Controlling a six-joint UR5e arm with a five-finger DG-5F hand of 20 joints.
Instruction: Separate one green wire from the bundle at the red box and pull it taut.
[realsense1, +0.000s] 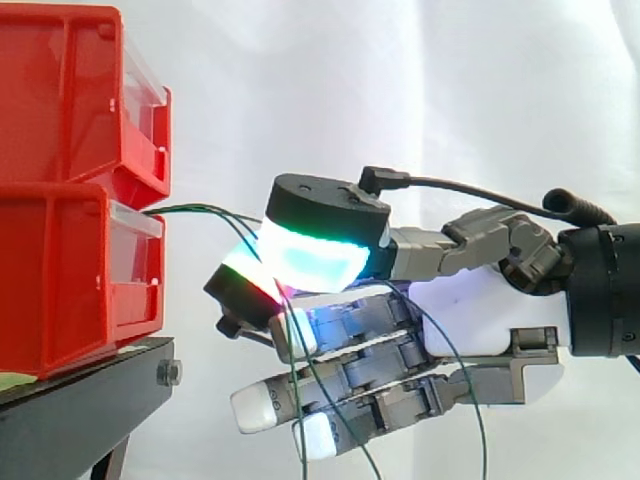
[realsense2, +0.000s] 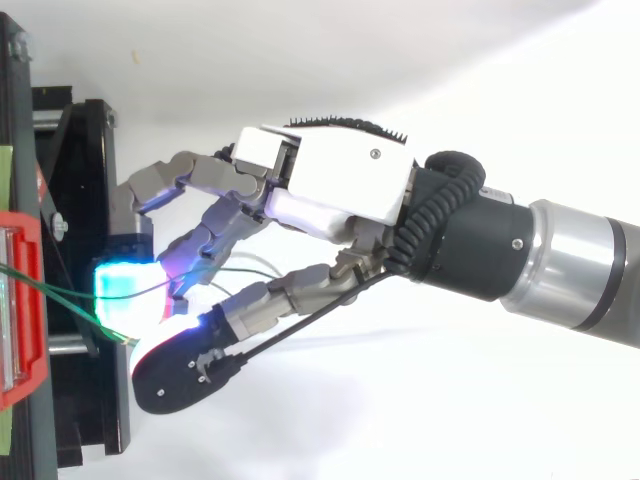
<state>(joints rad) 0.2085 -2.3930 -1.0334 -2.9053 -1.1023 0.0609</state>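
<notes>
White curtain (realsense1: 400, 80); red box (realsense1: 70, 270) at black stand's (realsense1: 90, 400) edge.
Hand (realsense1: 480, 300) at green wire (realsense1: 190, 209) beside it, other fingers (realsense1: 265, 405) loose. I'd say not yet grabbed or taut.

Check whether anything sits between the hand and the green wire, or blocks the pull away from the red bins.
Nothing visible does. The hand is at a green wire just off the red bins, with open space on the arm's side for the pull. Other green strands hang across its lower fingers.
</notes>
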